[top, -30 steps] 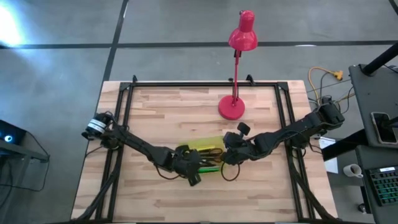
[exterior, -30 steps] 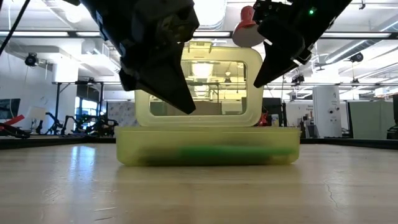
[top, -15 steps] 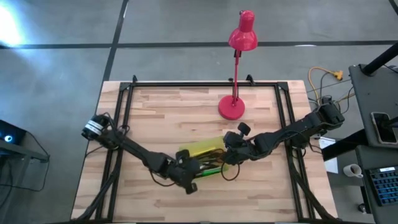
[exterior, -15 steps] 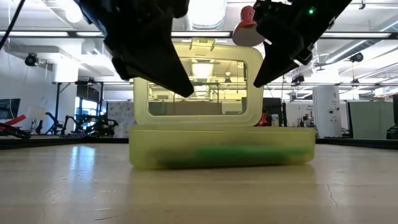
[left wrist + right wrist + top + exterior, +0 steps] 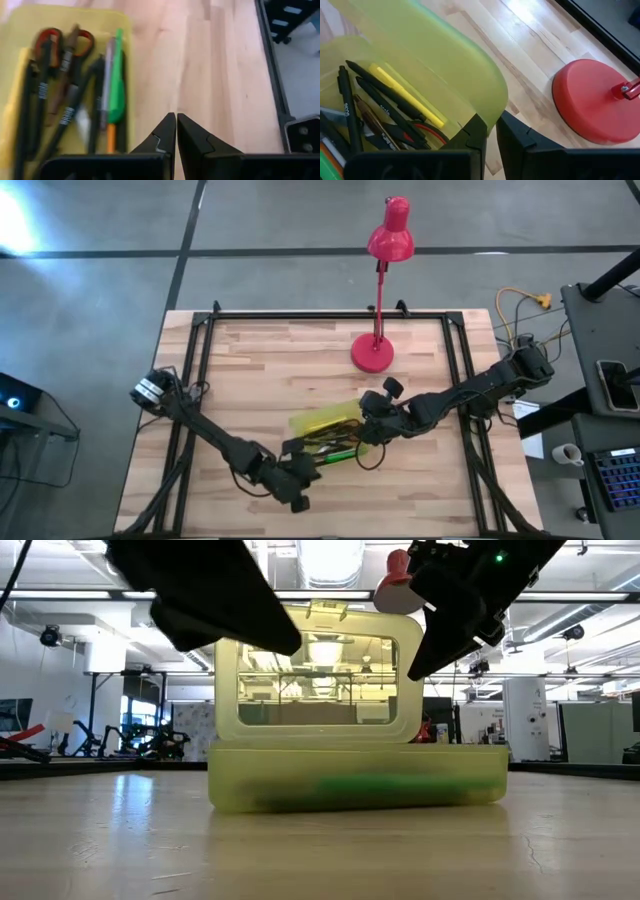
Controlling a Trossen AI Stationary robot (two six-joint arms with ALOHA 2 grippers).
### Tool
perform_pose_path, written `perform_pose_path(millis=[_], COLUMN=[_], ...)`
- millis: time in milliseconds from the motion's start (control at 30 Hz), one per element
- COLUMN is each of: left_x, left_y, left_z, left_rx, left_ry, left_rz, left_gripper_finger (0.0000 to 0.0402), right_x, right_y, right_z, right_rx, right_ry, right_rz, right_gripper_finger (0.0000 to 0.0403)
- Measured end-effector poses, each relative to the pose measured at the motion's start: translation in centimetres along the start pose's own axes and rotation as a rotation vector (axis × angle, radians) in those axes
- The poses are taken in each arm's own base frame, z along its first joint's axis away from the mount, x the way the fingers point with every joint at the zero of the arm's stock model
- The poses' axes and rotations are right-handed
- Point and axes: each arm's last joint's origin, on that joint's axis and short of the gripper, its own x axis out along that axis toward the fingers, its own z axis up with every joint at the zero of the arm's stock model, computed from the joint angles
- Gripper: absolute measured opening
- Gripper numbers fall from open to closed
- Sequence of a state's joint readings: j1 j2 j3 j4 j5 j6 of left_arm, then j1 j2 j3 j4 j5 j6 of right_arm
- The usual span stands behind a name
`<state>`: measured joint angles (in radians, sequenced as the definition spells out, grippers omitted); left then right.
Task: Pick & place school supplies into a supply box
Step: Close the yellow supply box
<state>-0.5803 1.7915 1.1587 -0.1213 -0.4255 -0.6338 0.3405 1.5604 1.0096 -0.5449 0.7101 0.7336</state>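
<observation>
The supply box (image 5: 325, 432), light thin plastic that slides easily, sits mid-table, supplies inside. The right pincer (image 5: 489, 131) pinches its flexible lid edge (image 5: 465, 65). The left pincer (image 5: 176, 131) is clenched, empty.

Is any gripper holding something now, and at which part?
The right gripper pinches the edge of the box's open lid. The left gripper is shut and holds nothing.

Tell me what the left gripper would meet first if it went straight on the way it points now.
Probably bare table. The shut left gripper points past the box, beside its side wall, so the way looks free, though depth is unclear.
</observation>
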Motion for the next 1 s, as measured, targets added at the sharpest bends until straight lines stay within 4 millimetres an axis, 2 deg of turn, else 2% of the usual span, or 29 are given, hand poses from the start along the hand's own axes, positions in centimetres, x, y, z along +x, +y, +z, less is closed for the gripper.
perform_pose_path(millis=[200,333,600,733,1000], left_x=[1.5,2.6,5.5,5.8,6.4], left_y=[-1.6,-2.8,-4.0,-3.5,-0.5], left_z=[-2.2,-3.0,-3.7,-4.1,-6.4], left_rx=[-0.020,0.015,0.069,0.052,-0.025], left_ry=[0.004,-0.014,-0.023,-0.047,-0.006], left_rz=[-0.018,0.064,0.243,0.298,0.381], left_gripper_finger=[0.0000,0.0000,0.0000,0.0000,0.0000], right_x=[0.0,0.0,0.0,0.0,-0.4], right_y=[0.0,0.0,0.0,0.1,0.5], right_z=[0.0,0.0,0.0,0.0,-0.5], right_rx=[0.016,0.030,0.053,0.051,-0.035], right_ry=[0.000,0.000,0.001,0.007,0.036], right_rz=[0.000,0.000,0.001,0.008,0.052], right_gripper_finger=[0.0028,0.0028,0.0028,0.0028,0.0029])
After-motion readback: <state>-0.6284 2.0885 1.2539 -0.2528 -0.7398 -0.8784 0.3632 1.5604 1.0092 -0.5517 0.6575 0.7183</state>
